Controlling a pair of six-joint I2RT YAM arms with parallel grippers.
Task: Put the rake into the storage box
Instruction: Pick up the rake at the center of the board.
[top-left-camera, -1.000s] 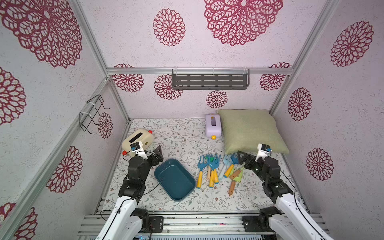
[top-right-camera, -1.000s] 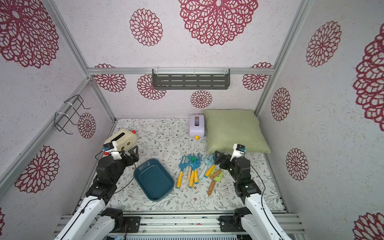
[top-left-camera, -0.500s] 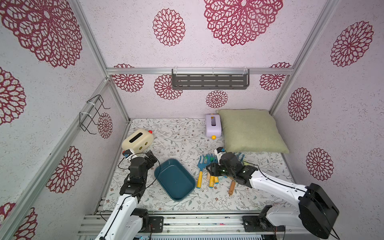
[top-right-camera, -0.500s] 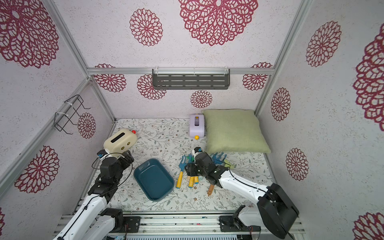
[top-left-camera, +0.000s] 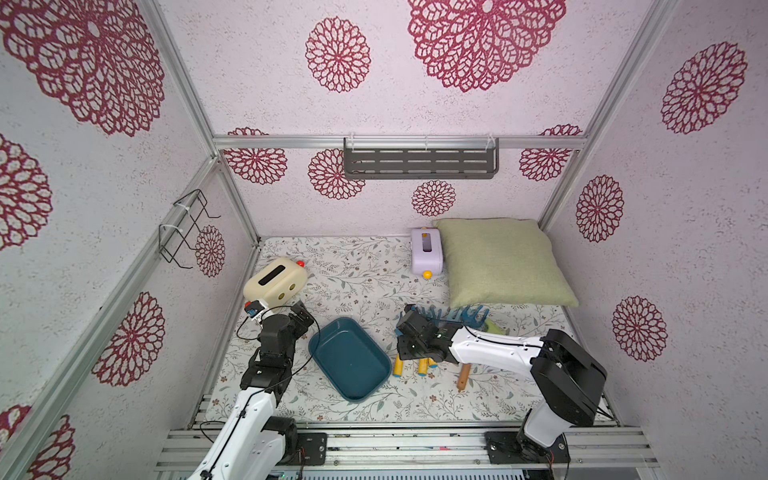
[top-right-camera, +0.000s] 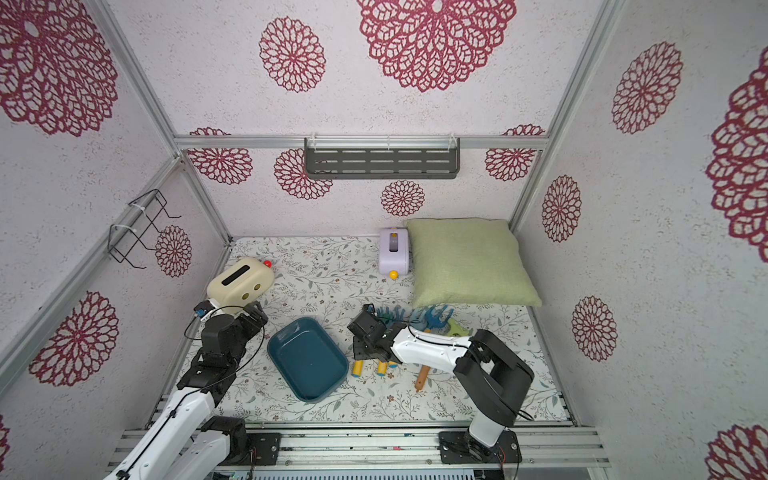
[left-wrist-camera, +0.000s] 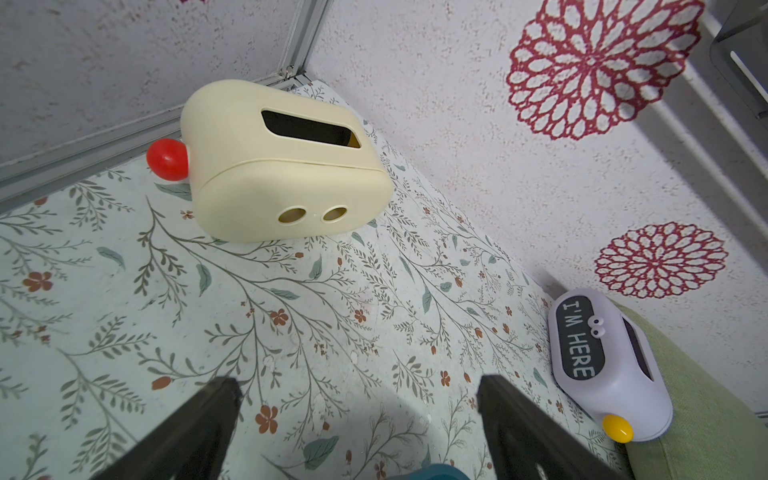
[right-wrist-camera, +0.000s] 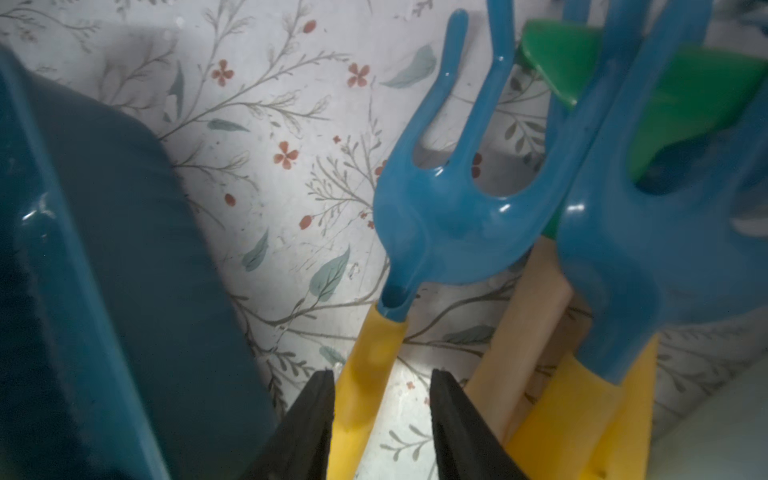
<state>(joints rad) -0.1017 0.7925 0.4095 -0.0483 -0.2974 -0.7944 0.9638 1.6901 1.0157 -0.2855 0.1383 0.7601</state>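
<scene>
The rake (right-wrist-camera: 449, 216) has a blue forked head and a yellow handle (right-wrist-camera: 370, 374), and lies on the floral mat beside the storage box (right-wrist-camera: 104, 270). My right gripper (right-wrist-camera: 382, 378) straddles that handle. One finger touches it and a gap shows on the other side, so the jaws stand partly open. In both top views the right gripper (top-left-camera: 407, 355) (top-right-camera: 365, 353) covers most of the rake, and the handle end (top-left-camera: 398, 368) shows. The dark teal storage box (top-left-camera: 347, 357) (top-right-camera: 307, 359) holds nothing. My left gripper (left-wrist-camera: 357, 384) (top-left-camera: 301, 318) hangs wide open over bare mat.
More toy tools lie right of the rake: blue heads (top-left-camera: 469, 316), a green one (right-wrist-camera: 685, 95) and a wooden handle (top-left-camera: 463, 376). A cream box (top-left-camera: 275, 280) stands at the left, with a lilac box (top-left-camera: 426, 251) and a green pillow (top-left-camera: 498, 262) at the back.
My right arm swung in from the right side to the leftmost tool, came down over its handle, and its jaws narrowed. The left arm shifted slightly and stayed open.
</scene>
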